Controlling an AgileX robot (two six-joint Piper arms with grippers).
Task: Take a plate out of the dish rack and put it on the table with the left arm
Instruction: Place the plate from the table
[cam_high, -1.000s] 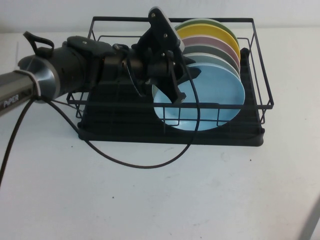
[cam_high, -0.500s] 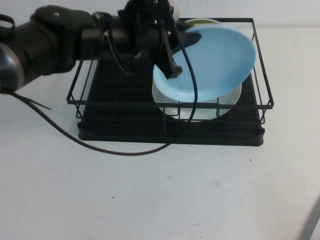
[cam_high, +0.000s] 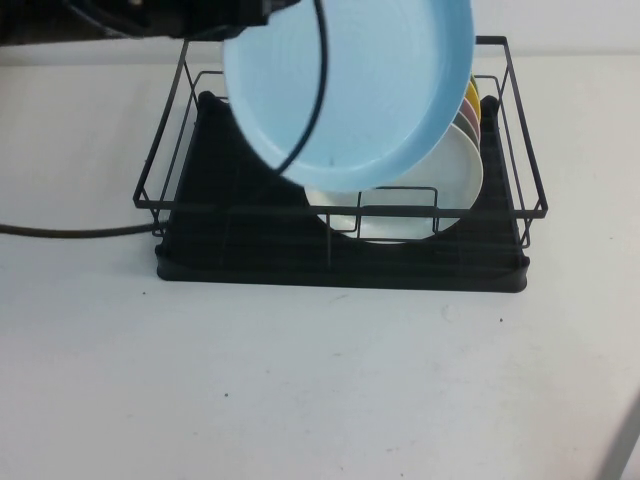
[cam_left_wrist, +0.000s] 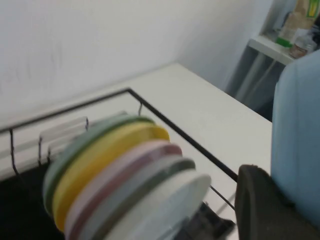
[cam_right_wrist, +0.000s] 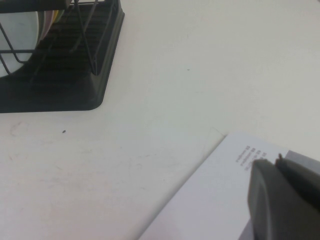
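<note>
Progress looks to us about halfway: the plate (cam_high: 350, 90) is out of its slot and held high above the dish rack (cam_high: 340, 260), tilted with its face toward the camera, so the lifting part seems done and the setting down on the table (cam_high: 320, 390) is what remains. In the high view the plate fills the 12 o'clock area of the frame and hides most of the stack behind it; a black cable (cam_high: 318, 80) hangs across its face. The left gripper (cam_left_wrist: 260, 200) is out of that view except for dark arm parts at 11 o'clock, but the left wrist view shows a black finger (cam_left_wrist: 257, 202) pressed against the blue plate's edge, so we judge it clamped on the plate. In the rack, the whitish plate (cam_high: 430, 195) now stands foremost, with slivers of yellow and pink rims at its 2 o'clock. The bare table at 6 o'clock from the rack looks the natural place to lower the plate. The right gripper (cam_right_wrist: 280, 200) rests well apart from the rack, at its 4 o'clock, over a white sheet of paper (cam_right_wrist: 215, 200); it is closed.
</note>
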